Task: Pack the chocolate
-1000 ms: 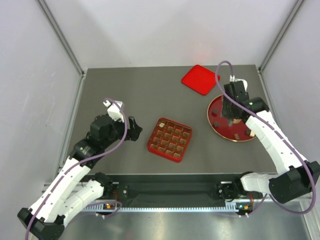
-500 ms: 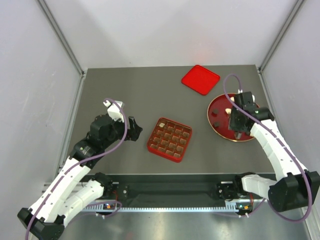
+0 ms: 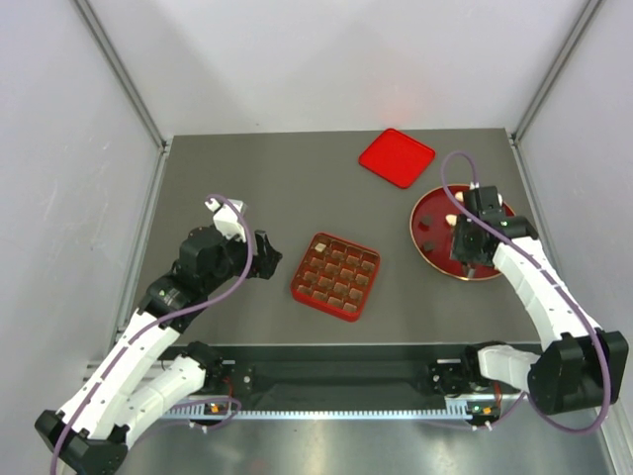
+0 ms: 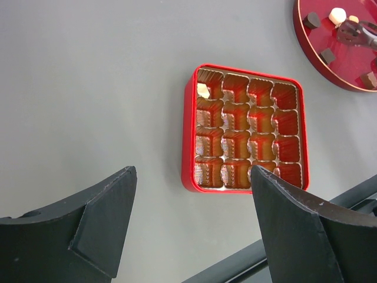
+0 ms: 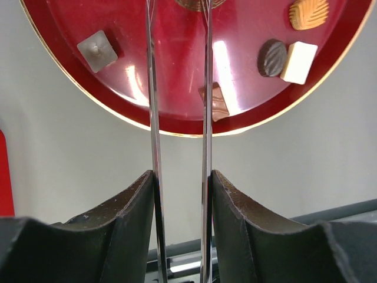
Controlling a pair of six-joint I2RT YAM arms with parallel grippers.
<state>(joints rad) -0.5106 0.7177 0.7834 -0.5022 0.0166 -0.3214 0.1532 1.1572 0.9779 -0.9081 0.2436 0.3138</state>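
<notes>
Top external view: right pincer low over the round red plate, left pincer spread wide near the gridded tray.
Most of the chocolate lies loose on the plate: a pale square, a tan leaf, a dark oval against a cream square, and a brown piece just beside one of the right pincer's thin blades. The blades stand parallel with a narrow gap. Their tips leave the wrist view, with something brown between them there; whether they grip it, I cannot tell. One cream piece sits in a corner cell of the tray. A flat red lid lies on the tabletop.
</notes>
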